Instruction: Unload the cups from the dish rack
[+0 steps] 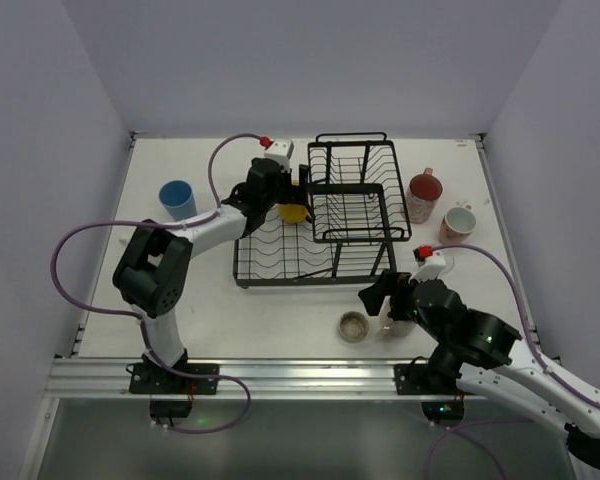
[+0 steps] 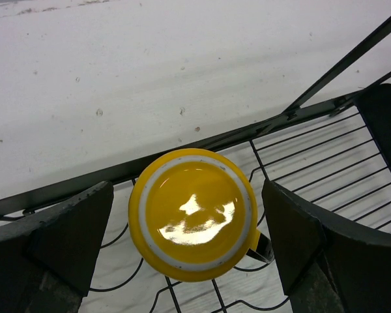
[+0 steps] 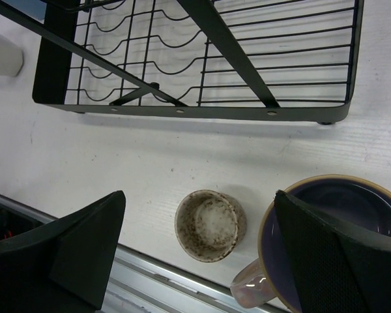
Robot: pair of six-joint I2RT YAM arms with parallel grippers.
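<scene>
Fingers (image 2: 72,238) of the left gripper (image 2: 188,228) are hanging open around the yellow cup (image 2: 192,215) in the dish rack (image 2: 215,139), probably needing a soft, even squeeze.

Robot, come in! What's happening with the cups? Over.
Left gripper open, straddling yellow mug in dish rack. Right gripper open above speckled cup, purple-inside mug beside it, both on table. Nothing blocking.

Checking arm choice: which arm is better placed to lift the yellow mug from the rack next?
Left: the left fingers, open, flank the yellow mug in the dish rack. The right fingers hang outside it, by the purple-inside mug and speckled cup.
</scene>
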